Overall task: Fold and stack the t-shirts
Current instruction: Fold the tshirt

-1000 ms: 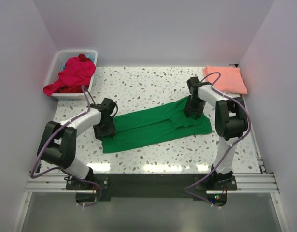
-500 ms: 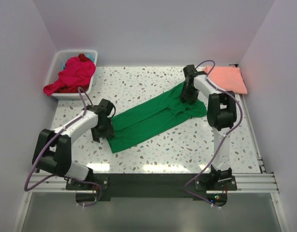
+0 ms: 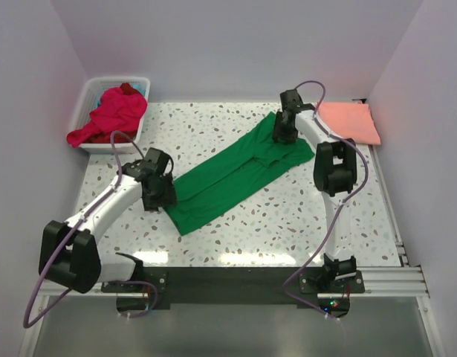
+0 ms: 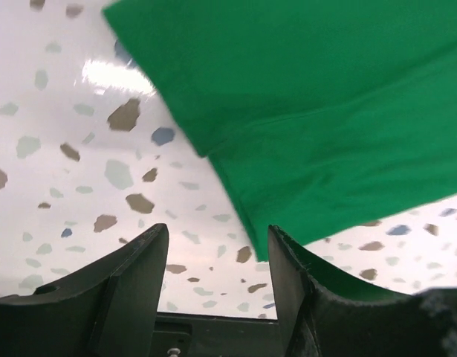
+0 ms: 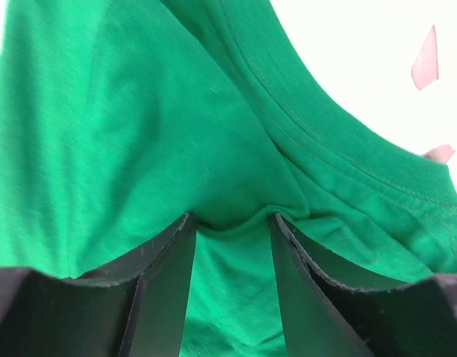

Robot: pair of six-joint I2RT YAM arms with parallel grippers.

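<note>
step: squaring lengthwise-folded green t-shirt | right hand pressing on collar end | left hand: cannot tell | next: crosswise fold

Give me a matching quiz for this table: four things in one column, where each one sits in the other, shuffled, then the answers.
Things:
1. bright green t-shirt
2. salmon-pink folded t-shirt
3. white plastic basket
4. magenta t-shirt

Places:
A. far right corner of the speckled table
B. heaped in the basket, hanging over its rim
C. far left corner of the table
D. stretched diagonally across the middle of the table

Pairs: 1-D, 2-A, 3-C, 4-B
</note>
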